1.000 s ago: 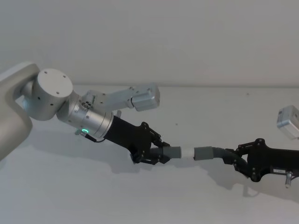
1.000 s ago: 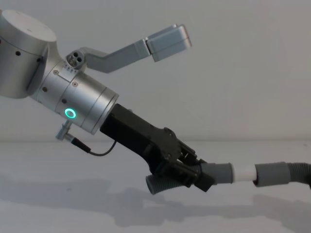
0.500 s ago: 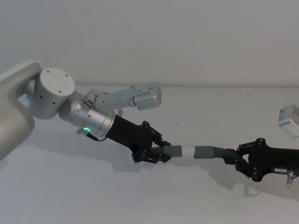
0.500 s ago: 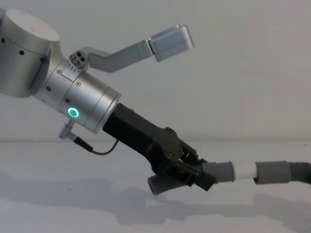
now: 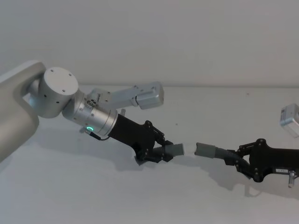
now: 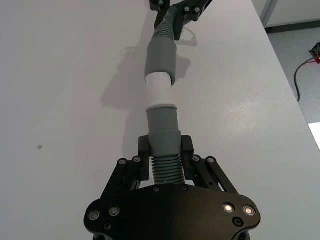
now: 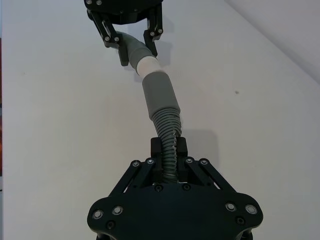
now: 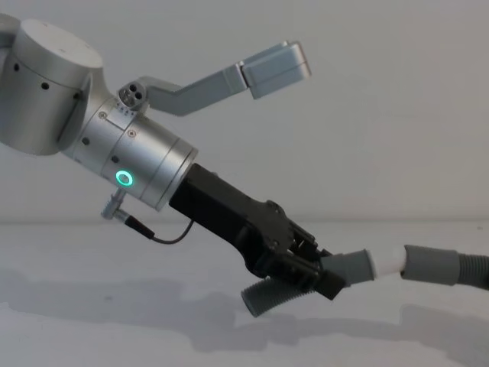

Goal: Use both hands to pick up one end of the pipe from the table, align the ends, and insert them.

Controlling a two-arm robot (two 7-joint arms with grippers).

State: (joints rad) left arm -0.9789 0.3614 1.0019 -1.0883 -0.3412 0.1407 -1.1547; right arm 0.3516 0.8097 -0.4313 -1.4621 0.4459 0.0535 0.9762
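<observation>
My left gripper (image 5: 156, 153) is shut on the ribbed part of one pipe piece just above the table (image 5: 84, 196). That piece's grey cuff (image 5: 175, 149) points right, and its white plug tip (image 8: 387, 261) meets the hollow mouth of the other cuff (image 5: 204, 150). How far in the tip sits I cannot tell. On the right, my right gripper (image 5: 237, 161) is shut on the second piece's ribbed hose (image 7: 167, 131). In the left wrist view my left gripper (image 6: 165, 152) holds its cuff (image 6: 163, 120) in line with the plug (image 6: 160, 87) and the far cuff (image 6: 162, 55). The two cuffs meet at a slight angle in the chest view.
The left arm's grey camera bracket (image 5: 149, 95) juts out above the left gripper. The right arm's camera block (image 5: 289, 122) sits at the right edge. The white table ends at the wall behind, and a small dark speck (image 5: 176, 124) lies on it.
My left arm has shifted a little right, tilting its pipe piece up toward the joint. The right piece barely moved. The two cuffs now meet at a slight bend.
</observation>
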